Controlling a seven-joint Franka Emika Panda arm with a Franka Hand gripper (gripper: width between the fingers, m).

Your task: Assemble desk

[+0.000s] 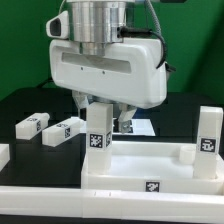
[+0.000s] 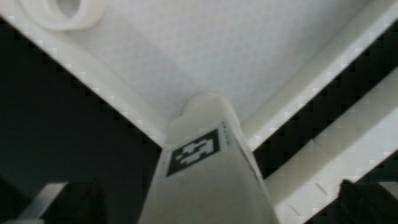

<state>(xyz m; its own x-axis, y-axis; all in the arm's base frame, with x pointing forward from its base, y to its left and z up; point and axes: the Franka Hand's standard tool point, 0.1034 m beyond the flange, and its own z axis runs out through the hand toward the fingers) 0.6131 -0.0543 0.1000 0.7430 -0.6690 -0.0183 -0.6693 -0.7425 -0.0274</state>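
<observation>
Standing wide open around the upper end of an upright leg at a corner of the top, which lies toward the worktop's near edge, the gripper holds nothing, and I judge this light, stiff, rather slippery leg best taken by its flat sides.

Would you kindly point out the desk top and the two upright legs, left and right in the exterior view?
Desk top (image 1: 115,184): exterior view, on its front wall.
Upright leg, exterior view's left (image 1: 97,141): on its tag.
Upright leg, exterior view's right (image 1: 208,122): on its face above the tag.
</observation>
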